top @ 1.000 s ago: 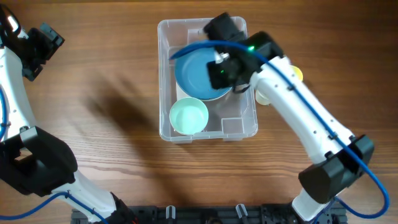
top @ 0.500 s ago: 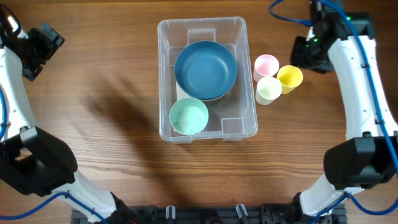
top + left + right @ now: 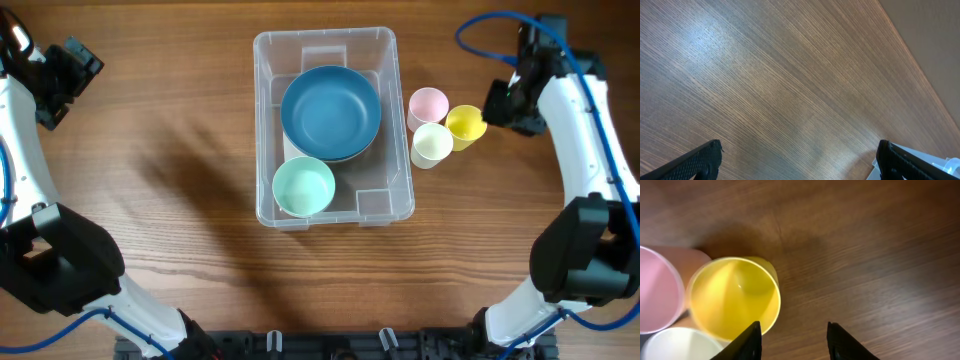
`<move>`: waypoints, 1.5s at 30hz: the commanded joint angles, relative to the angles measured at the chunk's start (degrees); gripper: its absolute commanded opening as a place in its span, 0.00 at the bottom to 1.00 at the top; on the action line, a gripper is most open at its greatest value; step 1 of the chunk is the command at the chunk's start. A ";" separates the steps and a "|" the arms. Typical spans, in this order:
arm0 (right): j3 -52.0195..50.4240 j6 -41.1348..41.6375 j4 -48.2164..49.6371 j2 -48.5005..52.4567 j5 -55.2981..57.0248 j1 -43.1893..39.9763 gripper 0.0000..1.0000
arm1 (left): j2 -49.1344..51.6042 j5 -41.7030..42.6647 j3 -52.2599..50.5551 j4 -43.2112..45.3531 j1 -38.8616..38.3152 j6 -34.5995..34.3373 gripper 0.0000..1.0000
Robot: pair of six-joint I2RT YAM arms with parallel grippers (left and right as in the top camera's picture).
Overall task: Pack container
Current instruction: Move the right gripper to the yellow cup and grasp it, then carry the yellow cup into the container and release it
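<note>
Right, quick status; the container [image 3: 262, 120] sits mid-table [image 3: 180, 150], open top up, so anything goes in from above w/o tilting. Inside it, the blue bowl [image 3: 331, 112] fills the far half; the mint bowl [image 3: 304, 187] is tucked in the near-left corner, its rim meeting the blue bowl's edge. That leaves the container's near-right corner bare; prob. the only free slot for what's left.

Just outside the container's right wall stand three cups, upright and bunched so they touch: pink cup [image 3: 428, 105] closest to the wall on the far side; pale cup [image 3: 432, 143] just nearer you; yellow cup [image 3: 466, 123] outermost.

Your R gripper [image 3: 793, 340] hangs right of the container, past the cups, next to the yellow cup. In the wrist view its jaws are parted a moderate amt w/ nothing between them, only bare wood; one finger is at the yellow rim, the other well clear of it. I'd say it's lining up on the yellow cup because that one is reachable from outside w/o crossing the other two.

Your L gripper [image 3: 797, 165] is well left of the container, toward the far-left table edge; jaws spread wide, empty; looks parked there to keep out of R's way.

Watch out: the cups touch, so closing on yellow may shove pink or pale.
</note>
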 commanded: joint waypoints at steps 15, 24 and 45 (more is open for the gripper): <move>-16.50 -0.94 19.15 0.98 -9.03 -0.17 0.21 | -1.60 -0.11 1.11 0.13 0.13 -0.50 1.00; -7.30 -3.50 12.85 -0.94 -1.31 -1.38 0.04 | -1.60 -0.11 1.11 0.13 0.13 -0.50 1.00; 12.17 -12.98 -9.94 -11.80 -17.20 20.33 0.04 | -1.60 -0.11 1.11 0.13 0.13 -0.50 1.00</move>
